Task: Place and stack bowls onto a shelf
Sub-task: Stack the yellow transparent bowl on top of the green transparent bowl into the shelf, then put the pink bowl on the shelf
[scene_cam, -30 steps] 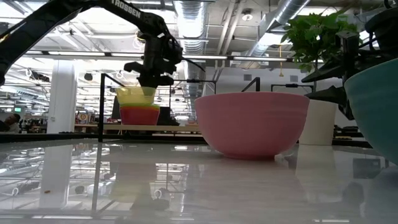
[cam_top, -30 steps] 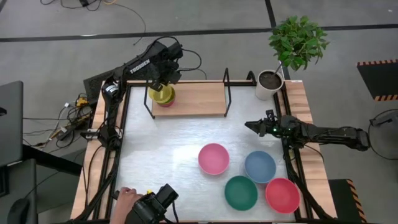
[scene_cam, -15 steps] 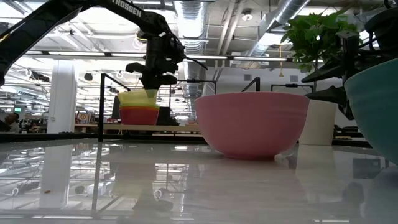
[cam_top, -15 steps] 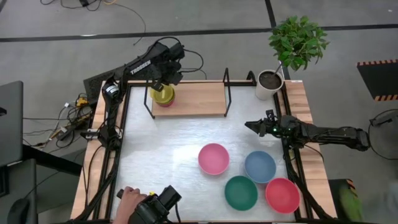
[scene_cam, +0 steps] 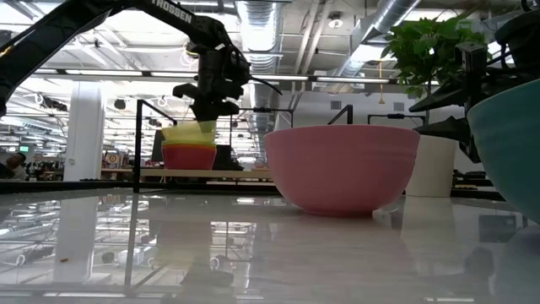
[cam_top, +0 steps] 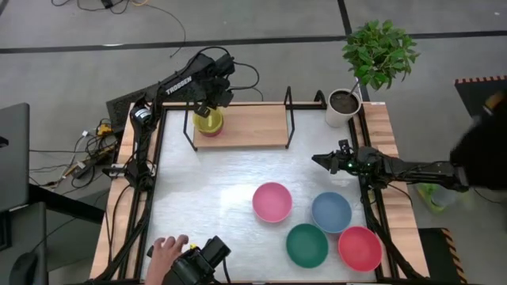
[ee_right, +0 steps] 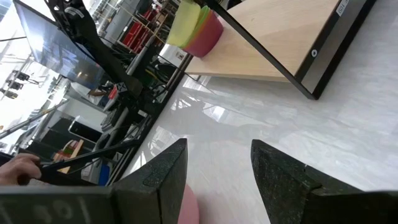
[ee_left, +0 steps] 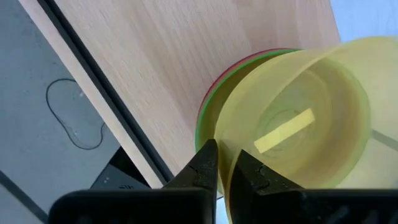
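A large open industrial lab hall: exposed ceiling ducts and strip lights across the frame's top, storage racks (far left, distant), grey concrete floor.

Compared with a second ago, small yellow plastic bowl now sits lower and tilted in the stack on the light wooden shelf, pinched at its rim by the left gripper. Hand at the near table edge farther forward. Dark figure newly in at the right edge.
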